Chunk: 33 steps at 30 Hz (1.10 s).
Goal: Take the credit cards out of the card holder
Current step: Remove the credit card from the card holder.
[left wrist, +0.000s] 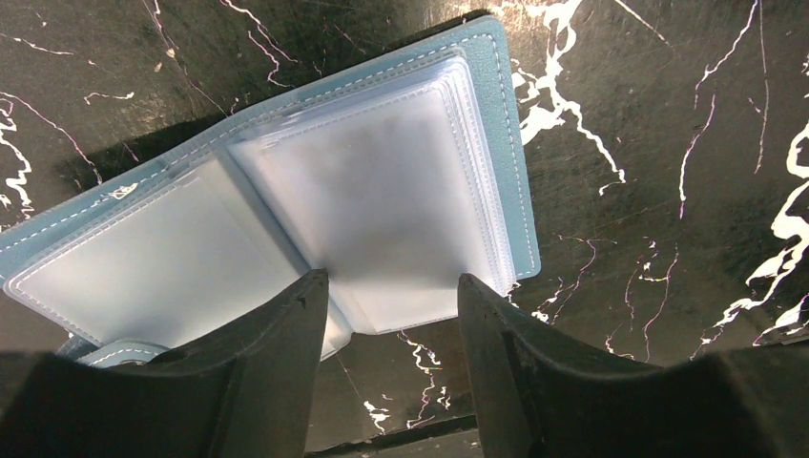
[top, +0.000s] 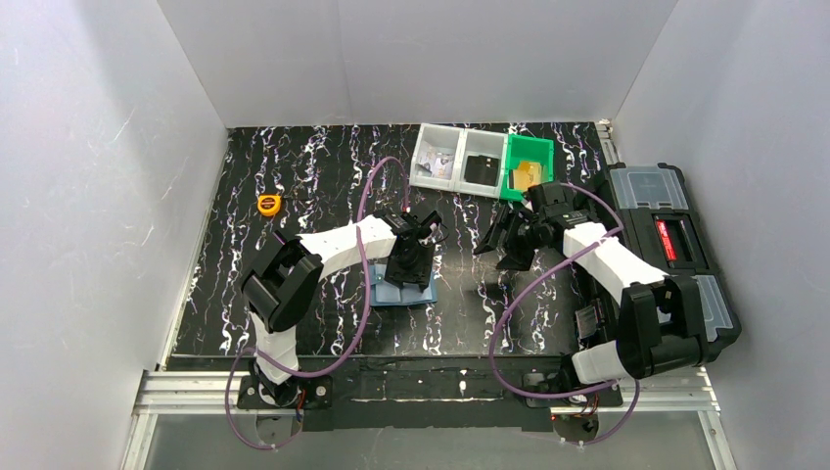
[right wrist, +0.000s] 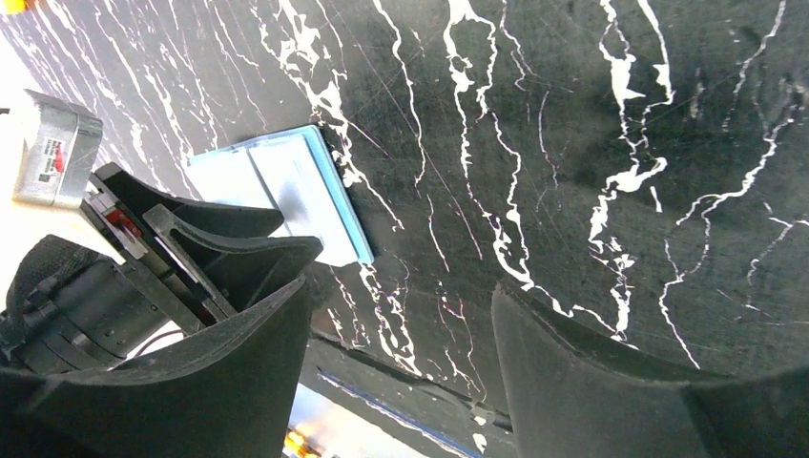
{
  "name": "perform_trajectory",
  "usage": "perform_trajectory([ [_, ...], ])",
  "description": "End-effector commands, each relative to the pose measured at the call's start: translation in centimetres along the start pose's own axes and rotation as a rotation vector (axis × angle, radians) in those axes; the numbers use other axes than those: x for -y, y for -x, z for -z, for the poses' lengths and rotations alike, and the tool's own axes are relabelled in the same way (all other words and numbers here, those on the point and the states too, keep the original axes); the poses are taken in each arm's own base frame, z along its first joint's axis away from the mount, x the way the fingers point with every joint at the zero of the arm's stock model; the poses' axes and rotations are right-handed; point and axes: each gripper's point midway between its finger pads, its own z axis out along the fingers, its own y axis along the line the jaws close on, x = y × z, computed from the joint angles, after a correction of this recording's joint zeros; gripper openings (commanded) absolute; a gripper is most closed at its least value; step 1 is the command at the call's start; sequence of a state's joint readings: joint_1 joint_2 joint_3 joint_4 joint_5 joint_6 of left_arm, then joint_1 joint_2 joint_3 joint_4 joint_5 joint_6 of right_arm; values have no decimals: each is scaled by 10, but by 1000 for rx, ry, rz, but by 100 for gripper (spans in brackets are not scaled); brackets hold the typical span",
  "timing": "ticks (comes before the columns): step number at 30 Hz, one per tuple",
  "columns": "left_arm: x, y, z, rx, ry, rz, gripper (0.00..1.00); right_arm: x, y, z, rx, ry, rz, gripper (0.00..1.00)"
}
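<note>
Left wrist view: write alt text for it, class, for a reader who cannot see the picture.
A dusty-blue card holder lies open on a black, white-veined table, frosted plastic sleeves facing up. The left gripper stands open at the bottom of the picture, its black fingers flanking the sleeves' near edge, holding nothing. No card shows through the sleeves.

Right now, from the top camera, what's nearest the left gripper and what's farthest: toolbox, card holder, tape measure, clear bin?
1. card holder, right beneath the left gripper
2. clear bin, back right
3. tape measure, back left
4. toolbox, far right
</note>
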<state>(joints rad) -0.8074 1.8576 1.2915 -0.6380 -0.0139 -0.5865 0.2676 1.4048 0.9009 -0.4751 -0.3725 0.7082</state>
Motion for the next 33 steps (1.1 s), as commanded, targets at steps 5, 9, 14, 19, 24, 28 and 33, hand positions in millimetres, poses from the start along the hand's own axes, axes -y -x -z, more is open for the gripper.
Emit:
perform_trajectory([
  [5,-11,-11,-7,-25,47,-16,50,-13,-4,-10,-12,15,30,76],
  [9,-20,-19,-17,-50,90,-20,43,-15,-7,-13,-19,10,37,76],
  [14,-25,-26,-21,-76,111,-20,30,-19,-13,-16,-34,8,50,76],
  [19,-24,-26,-19,-72,99,-17,9,-27,-23,-22,-55,17,76,76],
  [24,-20,-26,-14,-59,58,-8,0,-41,-37,-32,-99,43,105,73],
  [28,-14,-28,-10,-63,-29,32,0,-57,-52,-41,-142,82,123,62],
  [33,-10,-24,0,-45,-137,96,0,-72,-64,-52,-178,104,142,50],
])
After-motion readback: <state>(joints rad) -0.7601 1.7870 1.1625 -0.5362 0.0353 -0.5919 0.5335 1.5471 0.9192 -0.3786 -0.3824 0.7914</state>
